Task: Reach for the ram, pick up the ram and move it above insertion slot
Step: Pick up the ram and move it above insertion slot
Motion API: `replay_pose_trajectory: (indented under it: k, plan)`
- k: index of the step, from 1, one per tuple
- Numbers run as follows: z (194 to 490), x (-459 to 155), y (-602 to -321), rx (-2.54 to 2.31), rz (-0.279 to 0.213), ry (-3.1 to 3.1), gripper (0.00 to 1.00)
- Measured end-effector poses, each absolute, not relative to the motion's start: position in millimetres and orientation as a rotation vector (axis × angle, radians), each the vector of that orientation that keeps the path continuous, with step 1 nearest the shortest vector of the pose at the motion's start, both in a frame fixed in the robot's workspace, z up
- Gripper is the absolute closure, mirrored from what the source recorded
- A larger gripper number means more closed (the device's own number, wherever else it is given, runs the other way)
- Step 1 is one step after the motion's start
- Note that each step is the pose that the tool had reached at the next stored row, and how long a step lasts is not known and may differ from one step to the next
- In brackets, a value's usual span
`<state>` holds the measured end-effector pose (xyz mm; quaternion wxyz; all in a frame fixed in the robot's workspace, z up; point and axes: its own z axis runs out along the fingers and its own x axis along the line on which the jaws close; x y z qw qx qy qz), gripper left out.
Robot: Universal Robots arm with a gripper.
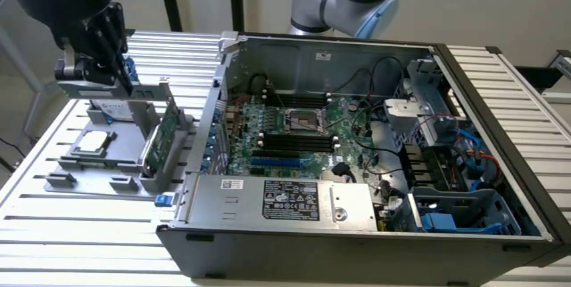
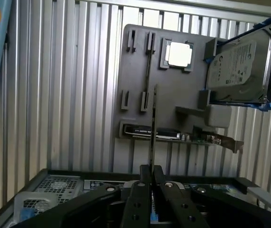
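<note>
In the wrist view the ram (image 2: 153, 123) shows edge-on as a thin dark strip, and my gripper (image 2: 150, 169) is shut on it near its middle. It hangs above the grey fixture plate (image 2: 140, 114), over the pairs of small holder posts. In the exterior view my gripper (image 1: 123, 85) is high at the left, over the fixture plate (image 1: 98, 166) and well off the open computer case. The black memory slots (image 1: 299, 142) lie in the middle of the green motherboard, far towards the exterior view's right of the gripper.
On the fixture sit a CPU (image 2: 180, 53), a hard drive in a blue frame (image 2: 239, 66) and a wider green expansion card with a metal bracket (image 1: 159, 141). The case wall (image 1: 218, 86) stands between fixture and motherboard. A ribbed metal table (image 1: 80, 233) lies underneath.
</note>
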<state>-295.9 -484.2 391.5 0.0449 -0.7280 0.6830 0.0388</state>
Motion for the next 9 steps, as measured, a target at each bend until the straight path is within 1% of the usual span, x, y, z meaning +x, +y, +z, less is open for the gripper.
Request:
replay_pose_trajectory:
  k: [9]
  plan:
    - [403.1,-258.5,-484.2,-2.221,0.145,2.061,0.86]
